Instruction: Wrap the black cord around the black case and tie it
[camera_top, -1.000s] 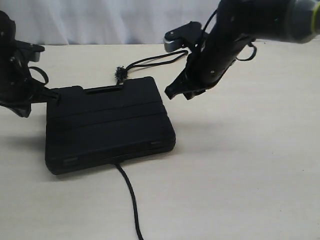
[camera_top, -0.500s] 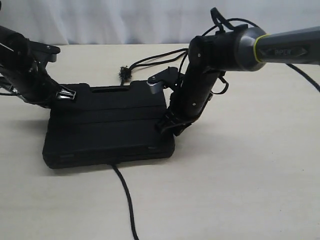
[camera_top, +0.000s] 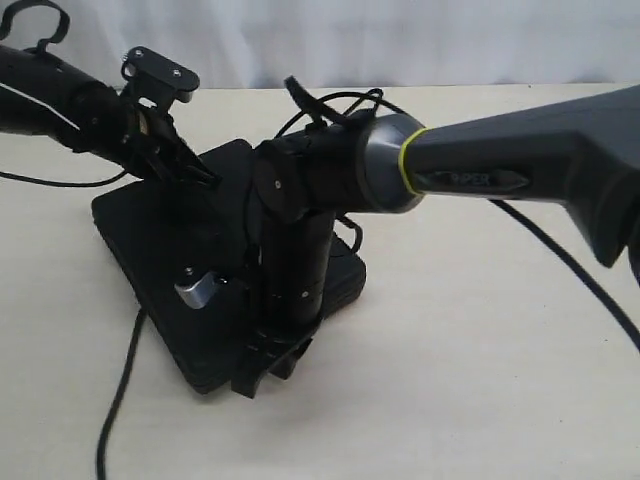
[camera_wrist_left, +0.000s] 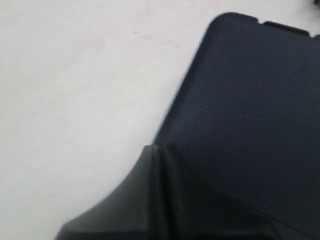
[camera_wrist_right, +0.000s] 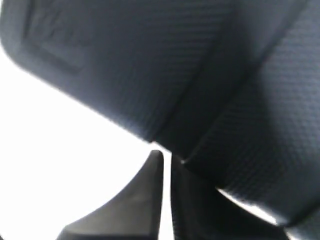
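On the left, your black cord (camera_top: 118, 395) emerges beside the left edge of the black case (camera_top: 170, 250) and trails over the table (camera_top: 480, 380) to the bottom of the exterior view. Your left gripper (camera_top: 195, 172) is at the far edge of the case, and its wrist view shows the fingers pressed together with the tip against the rim. The case lies skewed on the table, one corner toward the camera. Your right gripper (camera_top: 262, 378) points straight down at that near corner. Its blurred wrist view seems to show the fingers all but closed, with only a sliver of light and nothing visible between them.
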